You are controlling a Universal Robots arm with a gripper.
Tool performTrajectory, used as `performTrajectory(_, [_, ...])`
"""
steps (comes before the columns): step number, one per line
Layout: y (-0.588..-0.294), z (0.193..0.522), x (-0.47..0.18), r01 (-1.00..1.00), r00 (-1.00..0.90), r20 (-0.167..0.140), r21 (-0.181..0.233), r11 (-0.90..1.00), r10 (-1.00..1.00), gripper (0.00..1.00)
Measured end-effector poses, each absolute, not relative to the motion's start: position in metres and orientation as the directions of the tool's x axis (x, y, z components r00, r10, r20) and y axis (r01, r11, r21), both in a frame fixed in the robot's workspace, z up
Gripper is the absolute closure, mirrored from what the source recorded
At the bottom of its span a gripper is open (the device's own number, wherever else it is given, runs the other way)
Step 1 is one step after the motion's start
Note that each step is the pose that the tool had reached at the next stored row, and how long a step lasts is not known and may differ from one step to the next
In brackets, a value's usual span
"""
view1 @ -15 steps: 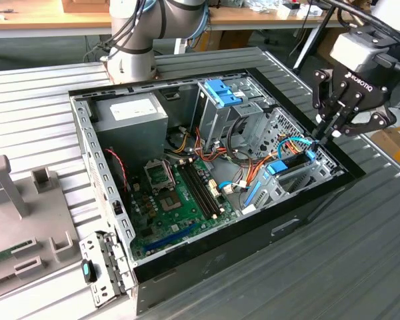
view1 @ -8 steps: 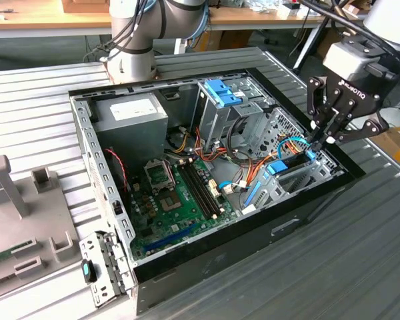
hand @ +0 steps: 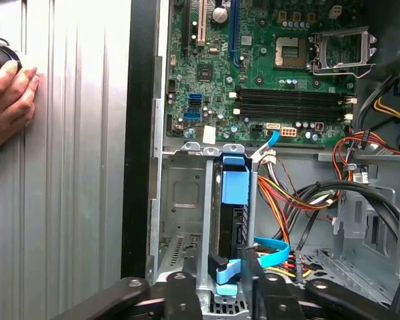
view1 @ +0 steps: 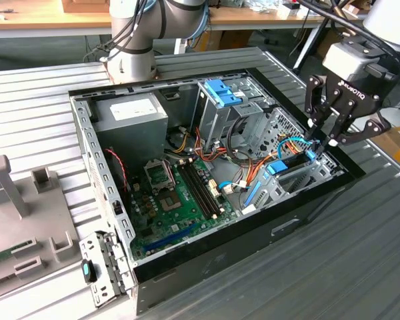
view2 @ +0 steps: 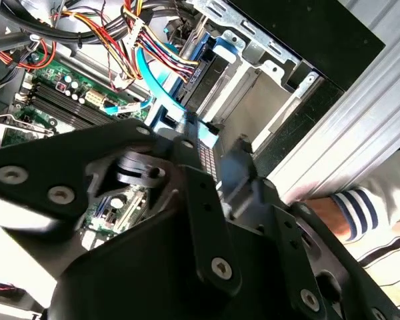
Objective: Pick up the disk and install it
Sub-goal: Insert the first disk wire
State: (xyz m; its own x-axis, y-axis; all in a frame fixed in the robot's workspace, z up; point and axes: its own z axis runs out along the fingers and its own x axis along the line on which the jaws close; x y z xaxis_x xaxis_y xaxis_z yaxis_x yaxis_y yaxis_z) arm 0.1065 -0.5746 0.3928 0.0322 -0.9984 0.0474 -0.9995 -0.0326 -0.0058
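Right of centre in the exterior view, the gripper (view1: 329, 139) hangs over the near right corner of the open computer case (view1: 207, 267), its black fingers (view1: 315, 107) reaching down to the top edge of the disk (view1: 290, 163). Disk stands on edge in the metal drive cage (view1: 280, 190) at that corner, its blue rails showing at both ends. First wrist view: the disk (hand: 232, 213) sits upright in a slot of the cage (hand: 180, 200), blue rail uppermost, with the gripper (hand: 232, 283) at the lower centre of the frame, its fingertips set on either side of the disk's lower blue end; whether the jaws pinch the disk or only flank it cannot be told. Second wrist view: the gripper (view2: 197, 143) is at centre frame, against the blue end of the disk (view2: 203, 53). A flat blue cable (hand: 273, 250) crosses just beside the fingertips. Green motherboard (view1: 177, 193) covers the case floor at centre; a grey power supply box (view1: 130, 113) with a white label lies at the upper left of the case, and a second drive cage with a blue bracket (view1: 221, 92) stands at upper centre. A person's hand (hand: 7, 100) rests on the ribbed metal table (hand: 73, 167) at the upper left of the first wrist view
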Motion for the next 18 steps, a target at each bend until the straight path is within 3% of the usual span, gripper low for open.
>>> performTrajectory(2, [-0.5746,0.3927,0.1065,-0.999,0.032,0.047,-0.006,-0.033,-0.998,0.49])
performTrajectory(4, [-0.5746,0.3928,0.1065,-0.999,0.032,0.047,-0.006,-0.033,-0.998,0.49])
performTrajectory(6, [-0.5746,0.3928,0.1065,-0.999,0.032,0.048,-0.006,-0.033,-0.998,0.57])
performTrajectory(7, [-0.5746,0.3928,0.1065,-0.999,0.032,0.048,-0.006,-0.033,-0.998,0.76])
performTrajectory(8, [-0.5746,0.3928,0.1065,-0.999,0.032,0.048,-0.006,-0.033,-0.998,0.82])
performTrajectory(15, [-0.5746,0.3928,0.1065,-0.999,0.032,0.048,-0.006,-0.033,-0.998,0.84])
performTrajectory(16, [-0.5746,0.3927,0.1064,-0.999,0.032,0.043,-0.006,-0.033,-0.999,0.84])
performTrajectory(18, [-0.5748,0.3928,0.1064,-0.999,0.032,0.003,-0.007,-0.032,-0.999,0.84])
